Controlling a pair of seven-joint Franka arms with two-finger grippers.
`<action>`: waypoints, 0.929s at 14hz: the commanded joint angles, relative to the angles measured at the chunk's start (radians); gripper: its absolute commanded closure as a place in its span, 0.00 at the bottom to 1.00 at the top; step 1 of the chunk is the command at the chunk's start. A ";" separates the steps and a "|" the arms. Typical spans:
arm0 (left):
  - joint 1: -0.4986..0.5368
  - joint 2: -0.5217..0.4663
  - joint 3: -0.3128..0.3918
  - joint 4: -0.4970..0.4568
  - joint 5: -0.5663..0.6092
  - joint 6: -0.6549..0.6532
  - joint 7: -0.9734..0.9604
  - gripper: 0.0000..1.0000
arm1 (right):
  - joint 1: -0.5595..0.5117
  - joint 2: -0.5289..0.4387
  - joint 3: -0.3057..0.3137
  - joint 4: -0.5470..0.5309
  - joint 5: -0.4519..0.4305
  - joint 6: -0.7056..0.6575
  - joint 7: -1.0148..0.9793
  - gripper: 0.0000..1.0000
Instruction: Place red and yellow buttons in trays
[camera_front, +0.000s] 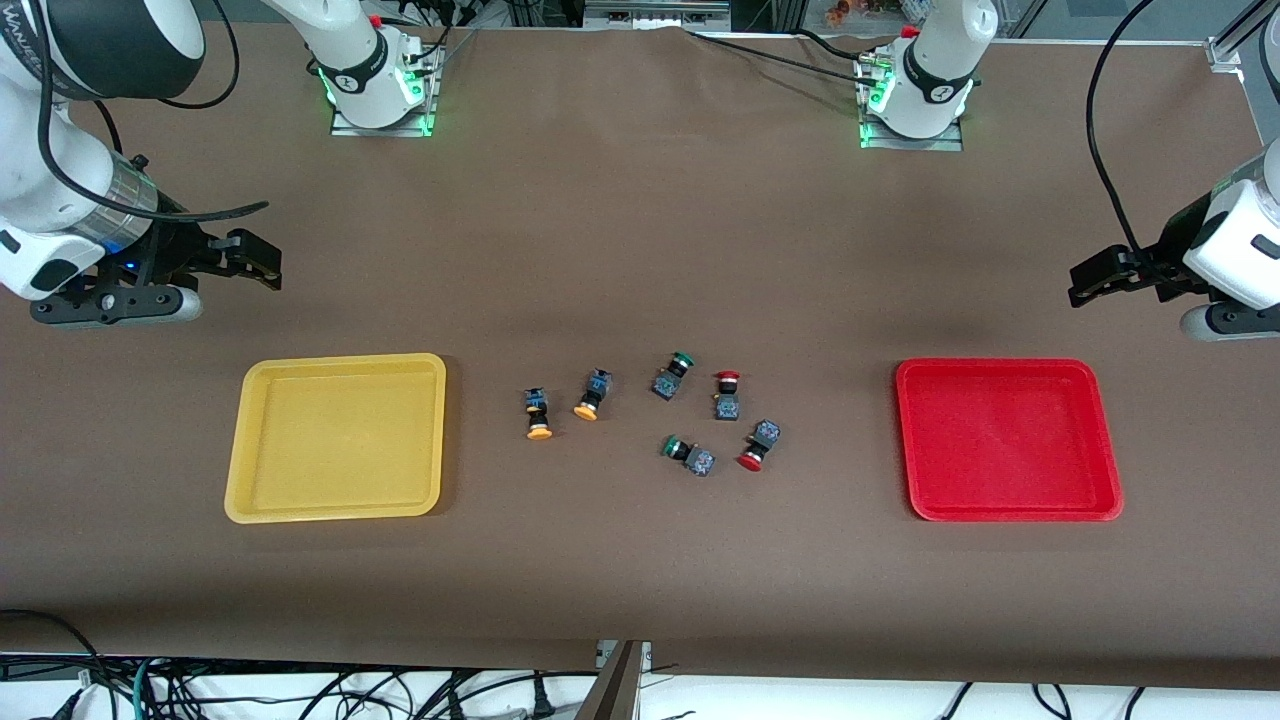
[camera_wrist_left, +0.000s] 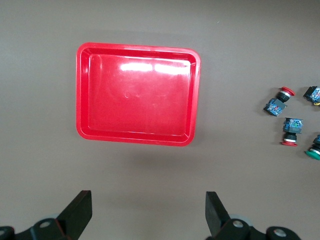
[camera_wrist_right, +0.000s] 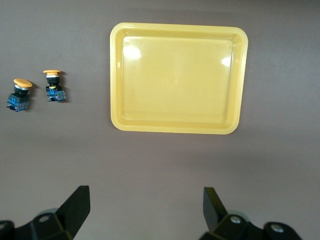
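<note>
Buttons (camera_front: 650, 415): lay between the yellow tray (camera_front: 335, 437) and red tray (camera_front: 1007, 440).
Left gripper (camera_wrist_left: 149, 215): wide apart, held nothing.
Right gripper (camera_wrist_right: 145, 210): wide apart, held nothing.

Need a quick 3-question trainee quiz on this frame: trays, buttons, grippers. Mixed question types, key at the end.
1. True or false: the yellow tray already holds a button.
2. How many green-capped buttons lie among the buttons between the trays?
   A. one  B. two  C. three
3. Fill in: the left gripper hangs over bare table near the ___ tray, fingers apart.

Key
1. False. Both the yellow tray and the red tray hold nothing; the yellow buttons and red buttons all lie on the table.
2. B. Two green ones.
3. Red. The right gripper, also open, waits near the yellow tray.
</note>
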 joint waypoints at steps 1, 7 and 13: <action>0.000 0.014 0.003 0.031 0.012 -0.011 0.017 0.00 | -0.003 -0.021 0.008 -0.019 0.002 0.023 0.009 0.00; 0.000 0.014 0.003 0.031 0.012 -0.009 0.017 0.00 | -0.003 -0.014 0.009 0.002 0.003 0.031 -0.005 0.00; 0.000 0.014 0.001 0.031 0.012 -0.009 0.017 0.00 | 0.000 -0.015 0.013 0.005 0.006 0.039 0.000 0.00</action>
